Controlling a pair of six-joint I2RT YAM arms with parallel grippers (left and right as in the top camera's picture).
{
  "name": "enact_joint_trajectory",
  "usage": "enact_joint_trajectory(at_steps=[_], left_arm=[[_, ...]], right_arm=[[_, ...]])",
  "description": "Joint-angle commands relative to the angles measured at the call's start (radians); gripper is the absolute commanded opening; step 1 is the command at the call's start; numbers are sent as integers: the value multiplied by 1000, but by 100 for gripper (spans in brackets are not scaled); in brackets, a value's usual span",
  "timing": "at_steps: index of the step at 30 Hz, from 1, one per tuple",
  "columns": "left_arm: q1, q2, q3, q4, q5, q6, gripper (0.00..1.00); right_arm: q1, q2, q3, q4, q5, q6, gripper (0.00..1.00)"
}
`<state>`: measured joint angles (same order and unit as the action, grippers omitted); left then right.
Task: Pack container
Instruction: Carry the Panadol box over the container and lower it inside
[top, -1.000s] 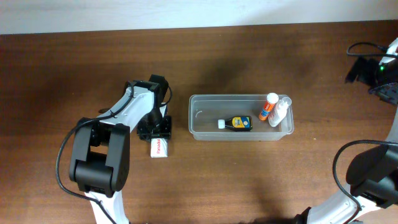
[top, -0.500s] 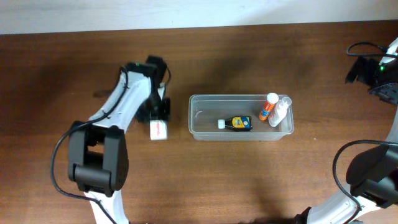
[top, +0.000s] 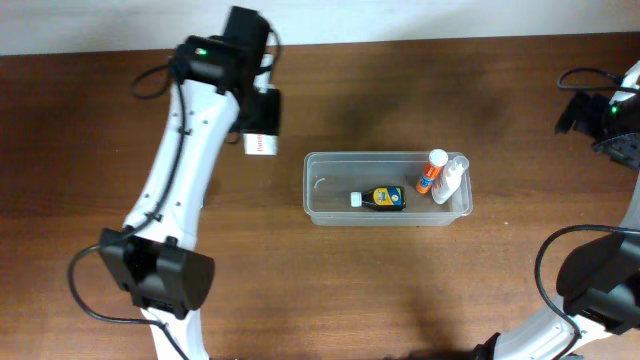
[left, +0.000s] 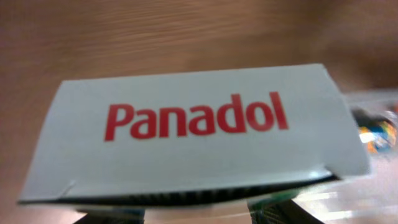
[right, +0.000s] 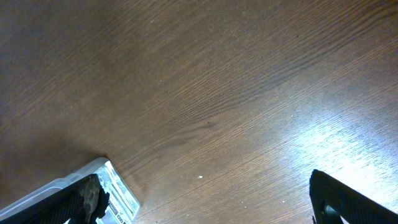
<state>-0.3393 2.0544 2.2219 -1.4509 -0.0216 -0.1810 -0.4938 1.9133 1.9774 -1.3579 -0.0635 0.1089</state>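
Note:
My left gripper (top: 262, 122) is shut on a white box printed "Panadol" (top: 260, 142) and holds it raised in the air, up and to the left of the container. The box fills the left wrist view (left: 199, 124), with the jaws (left: 199, 216) just under it. The container (top: 320, 165) is a clear tub in mid-table. It holds a dark bottle with a yellow label (top: 382, 198), an orange bottle with a white cap (top: 430, 172) and a clear bottle (top: 452, 180). My right gripper (top: 603, 110) is open and empty at the far right edge, fingers wide apart (right: 211, 211).
The table (top: 450, 290) is dark brown wood with a pale wall along its far edge. A black cable (top: 575, 78) lies by the right arm. The corner of a clear plastic thing (right: 115, 190) shows beside my right gripper's left finger.
My left gripper has lifted the Panadol box off the table and carried it up and toward the far side, from left of the container's near corner to left of its far corner.

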Motion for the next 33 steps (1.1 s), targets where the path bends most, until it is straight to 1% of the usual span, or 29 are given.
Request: enact_joint_trajectory(at_steps=[1, 5, 9, 14, 18, 23, 28, 33], left_arm=[[-102, 11, 25, -6, 69, 85, 52], [-195, 12, 25, -23, 113, 147, 52], [-278, 12, 24, -28, 112, 226, 53], [-342, 14, 19, 3, 111, 314, 53], [-355, 29, 19, 3, 104, 368, 52], [-354, 87, 19, 4, 104, 502, 53], [-360, 137, 19, 27, 104, 591, 53], [-377, 150, 18, 41, 104, 626, 54]], right_arm=[[3, -4, -5, 0, 12, 5, 98], [3, -4, -5, 0, 12, 5, 98], [3, -4, -5, 0, 12, 5, 98], [3, -4, -5, 0, 12, 5, 98], [3, -4, -5, 0, 12, 4, 98], [3, -4, -5, 0, 12, 5, 98], [3, -4, -5, 0, 12, 5, 98], [3, -4, -5, 0, 12, 5, 98]])
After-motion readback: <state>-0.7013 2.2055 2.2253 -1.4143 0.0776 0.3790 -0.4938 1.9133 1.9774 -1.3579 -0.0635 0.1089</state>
